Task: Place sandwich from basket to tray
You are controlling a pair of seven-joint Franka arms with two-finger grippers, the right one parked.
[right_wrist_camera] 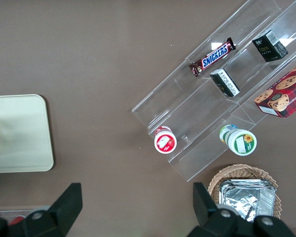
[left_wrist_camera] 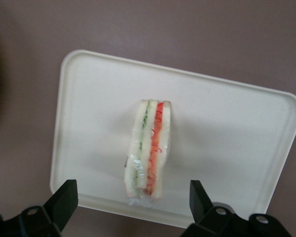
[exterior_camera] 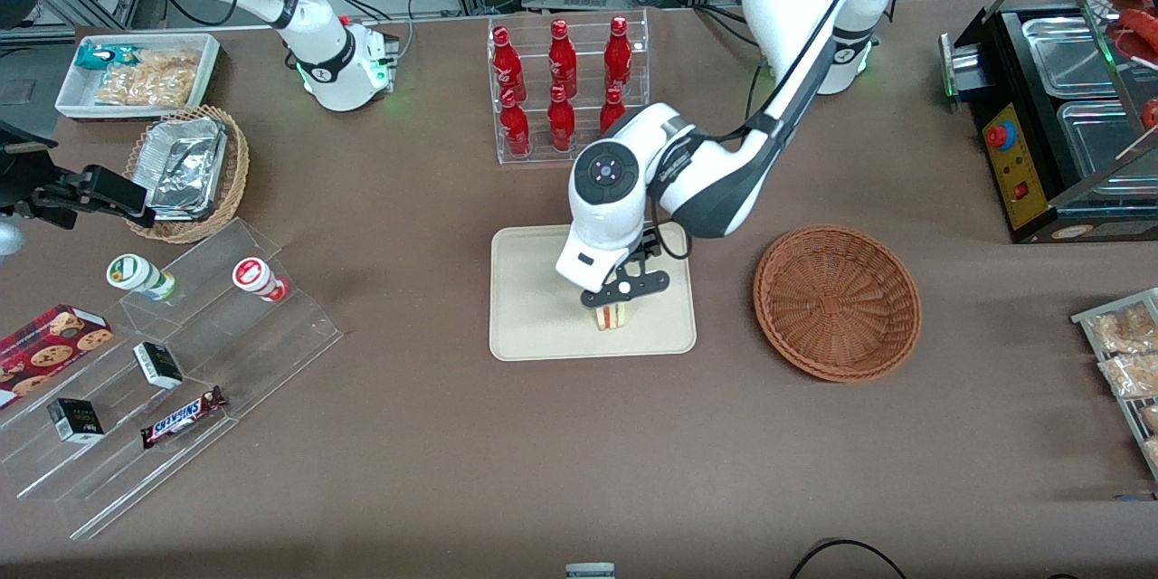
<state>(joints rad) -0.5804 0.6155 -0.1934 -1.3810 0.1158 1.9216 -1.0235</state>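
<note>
The sandwich (exterior_camera: 612, 316) stands on its edge on the cream-beige tray (exterior_camera: 534, 326), near the tray's middle. In the left wrist view the sandwich (left_wrist_camera: 150, 150) rests on the tray (left_wrist_camera: 227, 128), apart from both fingers. My left gripper (exterior_camera: 624, 289) is well above the sandwich; its fingers are spread wide and hold nothing (left_wrist_camera: 133, 205). The reddish-brown wicker basket (exterior_camera: 838, 302) sits beside the tray, toward the working arm's end of the table, and nothing lies in it.
A clear rack of red bottles (exterior_camera: 565, 86) stands farther from the front camera than the tray. A tan basket of foil containers (exterior_camera: 190, 172), a white bin of snacks (exterior_camera: 136, 72) and clear display steps with snacks (exterior_camera: 172, 371) lie toward the parked arm's end. A black appliance (exterior_camera: 1054, 109) stands at the working arm's end.
</note>
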